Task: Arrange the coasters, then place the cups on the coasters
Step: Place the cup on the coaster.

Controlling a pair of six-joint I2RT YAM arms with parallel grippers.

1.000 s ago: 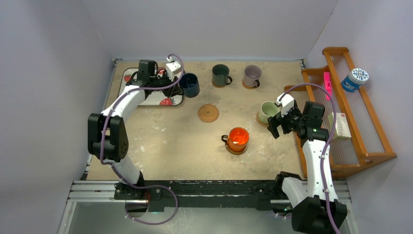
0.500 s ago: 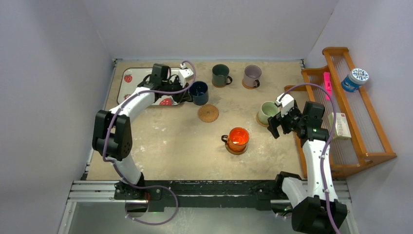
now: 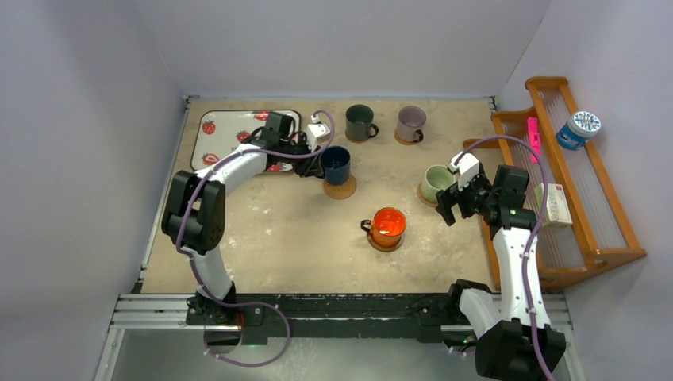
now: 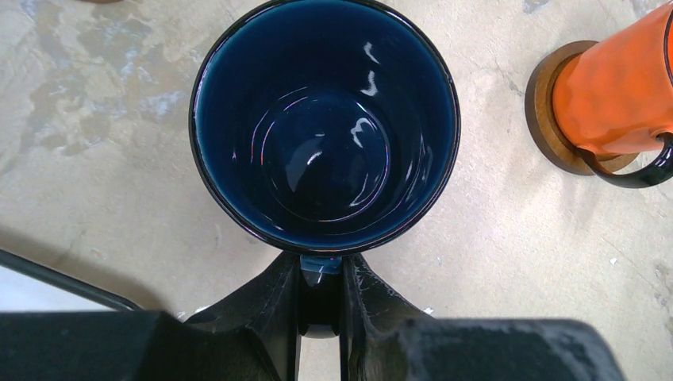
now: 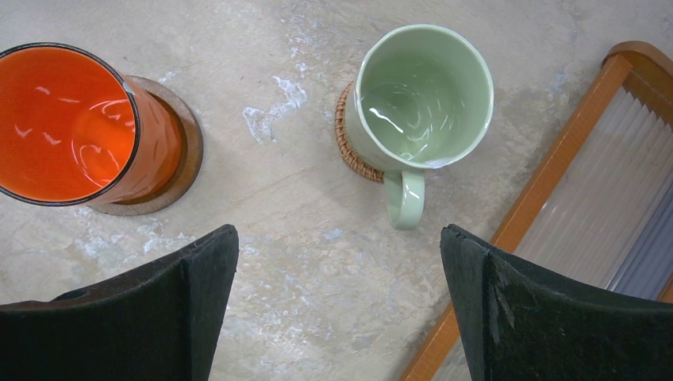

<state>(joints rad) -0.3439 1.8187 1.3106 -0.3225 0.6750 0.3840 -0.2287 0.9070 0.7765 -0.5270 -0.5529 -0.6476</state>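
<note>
My left gripper (image 3: 320,161) (image 4: 321,270) is shut on the handle of the navy blue cup (image 3: 335,161) (image 4: 324,123). It holds the cup upright over the woven coaster (image 3: 341,191) in the table's middle; I cannot tell whether cup and coaster touch. The orange cup (image 3: 389,225) (image 5: 67,123) stands on a dark coaster (image 5: 189,155), and the pale green cup (image 3: 437,181) (image 5: 421,95) on a woven coaster (image 5: 345,147). At the back, the dark green cup (image 3: 359,121) and the mauve cup (image 3: 411,121) sit on coasters. My right gripper (image 3: 452,205) (image 5: 340,262) hangs open just near of the pale green cup, holding nothing.
The strawberry-print tray (image 3: 218,131) lies at the back left, under my left arm. A wooden rack (image 3: 587,198) (image 5: 555,182) runs along the right edge, with a blue-and-white jar (image 3: 578,129), a pink item (image 3: 534,135) and a white box (image 3: 558,205).
My left arm has carried the navy blue cup rightward and nearer, from beside the tray to over the middle woven coaster. The right arm has not moved.
</note>
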